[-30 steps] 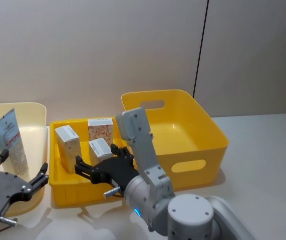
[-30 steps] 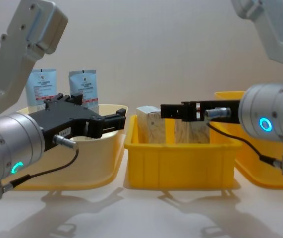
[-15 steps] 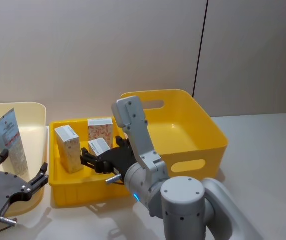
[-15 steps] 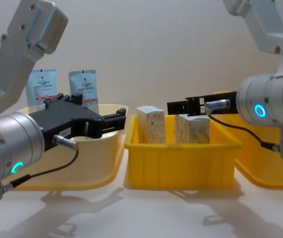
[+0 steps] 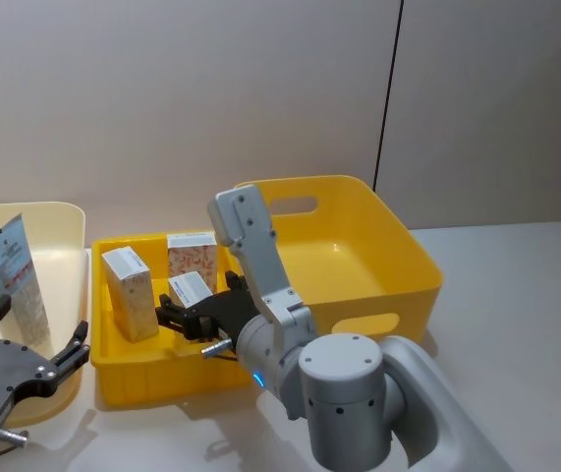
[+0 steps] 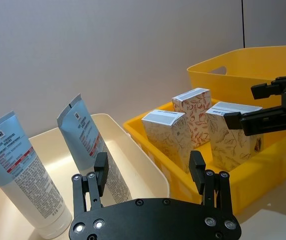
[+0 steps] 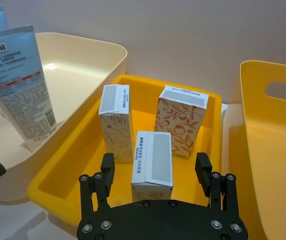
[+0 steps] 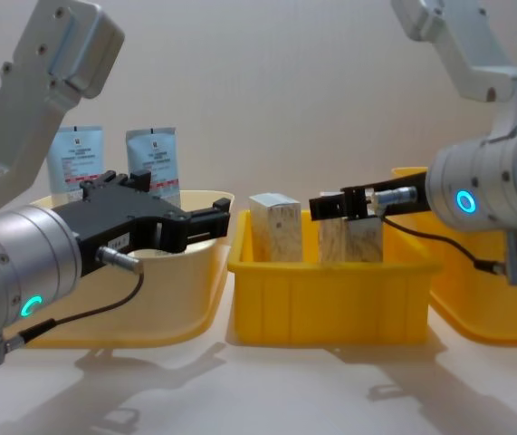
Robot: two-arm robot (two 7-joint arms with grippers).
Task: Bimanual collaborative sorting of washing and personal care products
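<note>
Cartons [image 6: 169, 134] stand upright, three in all, in the tray [image 7: 169, 83]. From the head view, the pale carton [image 7: 115, 122] is at 9 o'clock in the tray, the leaf carton [image 7: 182, 120] at 12 o'clock, and the third carton [image 7: 153, 165] near the middle. The right gripper [image 7: 155, 160] hangs level over the third carton. Its fingers [image 7: 107, 163] are spread wide to either side of the carton and pinch nothing. The cream bin [image 5: 59, 210] lies at 9 o'clock of the tray, with two tubes [image 6: 90, 145] standing in it, blue ends up. The left gripper [image 6: 149, 160] hovers at the bin's 6 o'clock side, also spread and empty. The yellow bin [image 5: 349, 251] is at 3 o'clock of the tray.
</note>
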